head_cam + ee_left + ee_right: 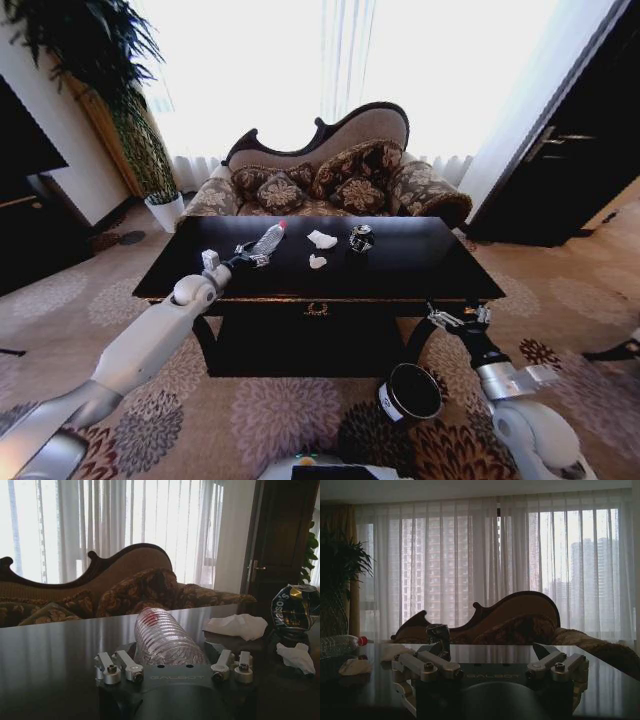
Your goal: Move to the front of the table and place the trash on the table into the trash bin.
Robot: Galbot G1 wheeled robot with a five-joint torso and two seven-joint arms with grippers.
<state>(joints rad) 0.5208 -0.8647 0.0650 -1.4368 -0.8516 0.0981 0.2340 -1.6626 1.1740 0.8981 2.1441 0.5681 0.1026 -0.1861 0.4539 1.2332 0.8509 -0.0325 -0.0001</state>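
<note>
The left gripper [167, 657] is seen spread around a clear plastic bottle [165, 640]; "Watsons" print is shown on the crushed can [294, 611]. The right gripper [458, 318] is held open at the table [420, 265] front edge, above the trash bin [410, 392].

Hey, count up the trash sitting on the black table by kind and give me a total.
Clear plastic bottle, lying between the fingers of the left hand: 1
White paper wads: 2
Crushed dark can: 1
Total: 4

Patterned brown sofa [335, 175] before bright sheer curtains [330, 60], floral carpet [290, 415], dark door [580, 150].
</note>
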